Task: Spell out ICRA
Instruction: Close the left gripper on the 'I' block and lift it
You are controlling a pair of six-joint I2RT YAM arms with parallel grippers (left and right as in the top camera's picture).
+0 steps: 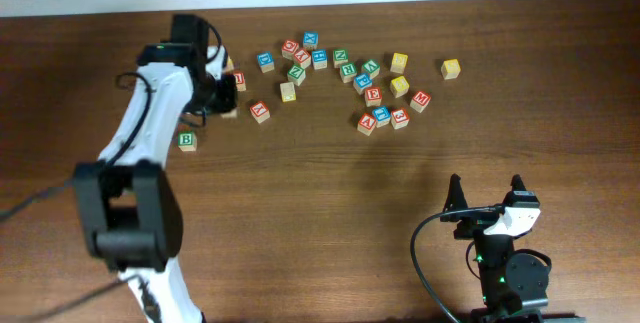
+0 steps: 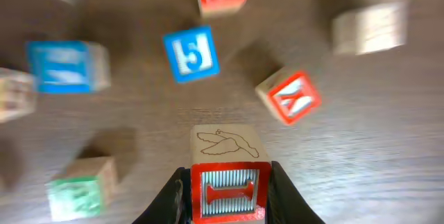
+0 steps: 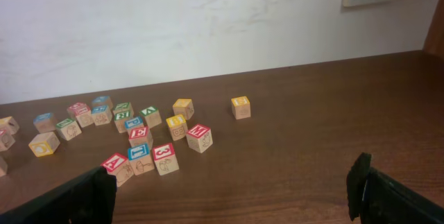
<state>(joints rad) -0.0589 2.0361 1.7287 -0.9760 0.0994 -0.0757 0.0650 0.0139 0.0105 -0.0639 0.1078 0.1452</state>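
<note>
Several wooden letter blocks lie scattered across the far middle of the brown table (image 1: 330, 213). My left gripper (image 1: 226, 87) is shut on a red-faced I block (image 2: 227, 189) with a bird drawing on top, low over the table at the left end of the scatter. A blue block (image 2: 191, 54) and a red block (image 2: 288, 96) lie just ahead of it. A red A block (image 3: 116, 165) sits at the near edge of the cluster, also in the overhead view (image 1: 367, 122). My right gripper (image 1: 485, 195) is open and empty near the front right, its fingers wide apart (image 3: 232, 196).
A green B block (image 1: 187, 141) lies alone just right of the left arm. Two yellow blocks (image 1: 450, 68) (image 1: 399, 62) sit at the right end of the scatter. A white wall runs behind the table's far edge.
</note>
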